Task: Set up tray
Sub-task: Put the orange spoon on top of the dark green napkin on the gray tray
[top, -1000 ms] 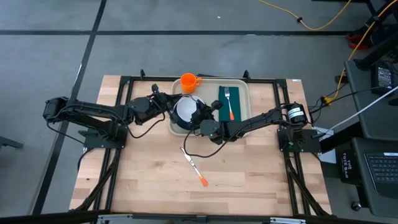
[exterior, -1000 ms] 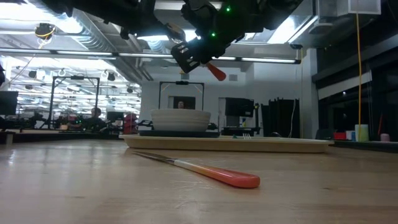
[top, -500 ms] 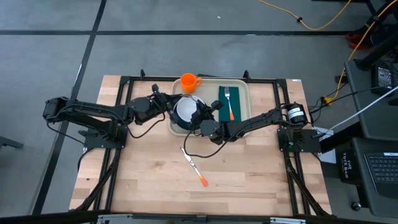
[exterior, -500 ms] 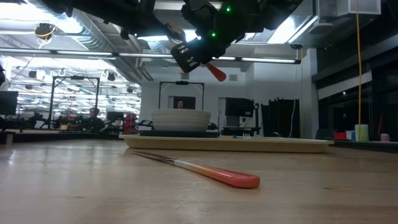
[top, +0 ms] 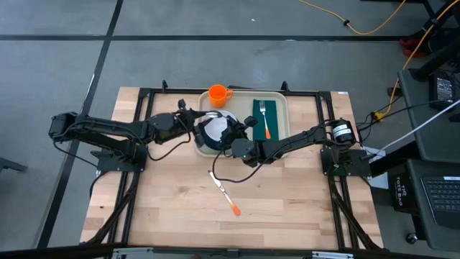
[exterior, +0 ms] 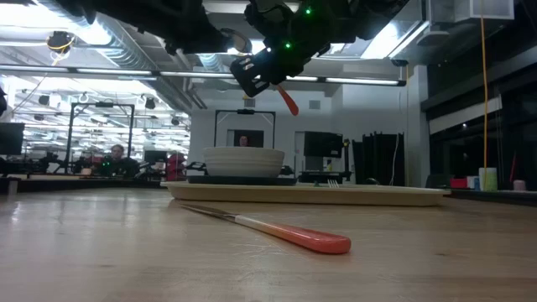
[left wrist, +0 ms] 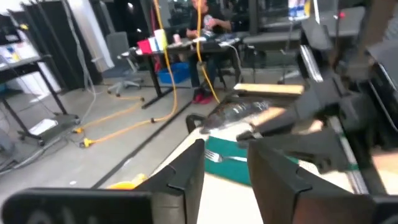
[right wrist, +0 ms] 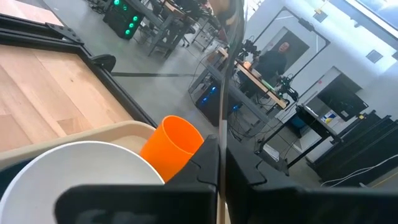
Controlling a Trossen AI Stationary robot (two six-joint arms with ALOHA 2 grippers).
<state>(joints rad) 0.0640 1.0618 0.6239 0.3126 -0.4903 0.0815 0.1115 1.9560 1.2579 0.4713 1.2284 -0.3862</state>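
right tool [top: 231, 134] grips a utensil over the tray [top: 279, 132].

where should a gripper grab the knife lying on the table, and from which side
Probably the orange handle, taken from straight above. The knife lies flat on the bare wood of the table, in front of the tray, so no side gives the fingers room underneath. The handle looks thicker than the thin blade; fingers should close across its width.
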